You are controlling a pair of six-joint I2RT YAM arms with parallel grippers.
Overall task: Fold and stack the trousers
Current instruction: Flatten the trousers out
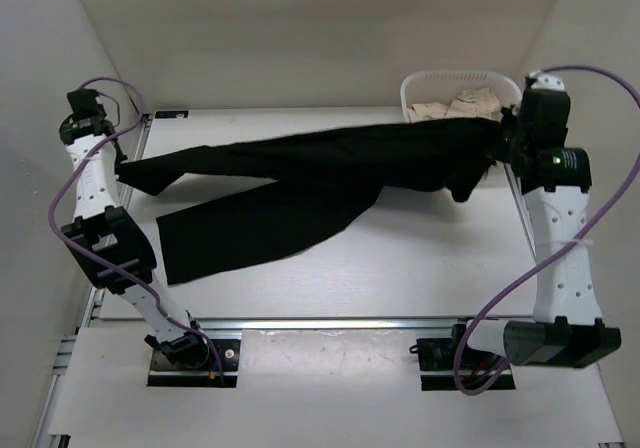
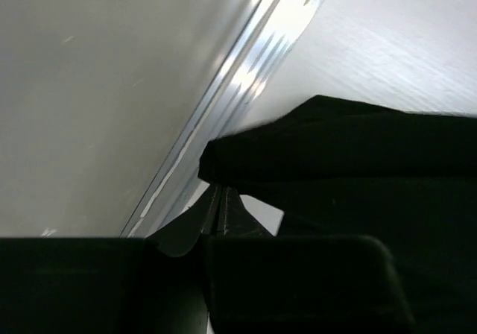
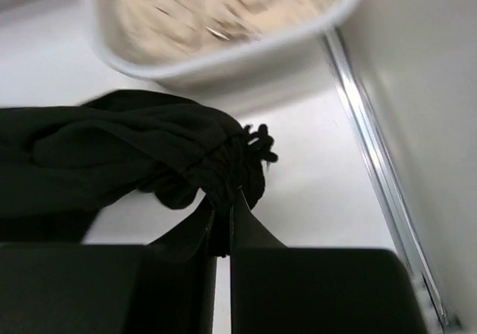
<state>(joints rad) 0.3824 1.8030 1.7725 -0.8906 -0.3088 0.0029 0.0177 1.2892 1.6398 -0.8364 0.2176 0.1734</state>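
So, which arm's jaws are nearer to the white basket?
Right. The right jaws, shut on the trousers at the waist, sit just in front of the basket. The left jaws hold a leg end at the table's opposite, left side.

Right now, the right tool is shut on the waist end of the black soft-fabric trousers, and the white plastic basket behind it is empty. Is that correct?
Not quite. The white plastic basket is not empty: it holds crumpled beige cloth, as the right wrist view shows. The rest stands: the right tool is shut on the waist end of the black soft-fabric trousers.
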